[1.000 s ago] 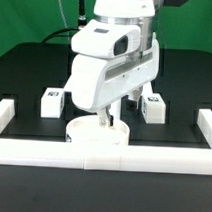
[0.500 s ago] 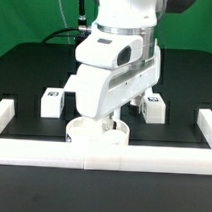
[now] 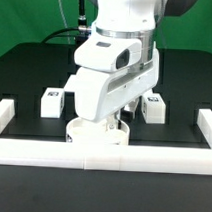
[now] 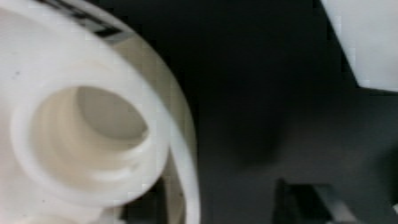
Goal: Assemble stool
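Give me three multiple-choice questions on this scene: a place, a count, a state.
1. Where is the round seat? A at the far back; B under the arm, near the front rail; C hanging in the air.
2. How many tagged legs show in the exterior view? A two; B five; C none.
3. The seat's socket in the wrist view is: A plugged by a leg; B taped over; C empty.
Answers: B, it lies beneath the arm by the rail; A, one leg each side of the arm; C, the hollow is bare.
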Controlling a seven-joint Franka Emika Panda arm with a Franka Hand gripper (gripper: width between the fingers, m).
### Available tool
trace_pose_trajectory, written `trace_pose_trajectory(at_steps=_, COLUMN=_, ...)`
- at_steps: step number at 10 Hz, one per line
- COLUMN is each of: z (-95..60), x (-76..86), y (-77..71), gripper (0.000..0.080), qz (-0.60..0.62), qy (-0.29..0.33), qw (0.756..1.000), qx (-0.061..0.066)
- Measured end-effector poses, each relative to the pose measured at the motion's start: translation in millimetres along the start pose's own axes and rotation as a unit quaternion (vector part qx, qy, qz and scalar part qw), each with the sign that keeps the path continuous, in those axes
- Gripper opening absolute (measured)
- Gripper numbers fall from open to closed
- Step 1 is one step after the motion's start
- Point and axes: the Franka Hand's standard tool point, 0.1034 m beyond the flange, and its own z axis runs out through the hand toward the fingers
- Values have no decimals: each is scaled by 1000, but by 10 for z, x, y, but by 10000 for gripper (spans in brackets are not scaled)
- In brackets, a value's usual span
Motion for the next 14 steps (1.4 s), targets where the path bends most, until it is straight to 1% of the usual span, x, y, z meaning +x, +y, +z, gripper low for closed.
trace_pose_trajectory(at_steps=1, z=0, x=0, y=0, gripper=237, qz=0, qy=0, qw=1000, qx=0)
trace_pose_trajectory(at_steps=2, z=0, x=0, y=0, gripper=74, qz=0, qy=0, qw=1000, qx=0)
trace_pose_trajectory(at_steps=3, z=0, x=0, y=0, gripper=28, qz=0, qy=0, qw=1000, qx=0)
trace_pose_trajectory(at_steps=8, z=-1, x=21, y=-11, gripper=28, qz=-1, qy=0, qw=1000, qx=0)
trace_pose_trajectory(at_steps=10, z=-5, x=268, y=-169, gripper=28, qz=-23, qy=5, qw=1000, qx=4)
trace_pose_trajectory(at_steps=12, z=-1, x=460, y=-268, gripper=28, qz=-41, qy=7, qw=999, qx=15)
trace_pose_trajectory(at_steps=14, z=2, x=684, y=-409, gripper=28, qz=-42, qy=12, qw=999, qx=17)
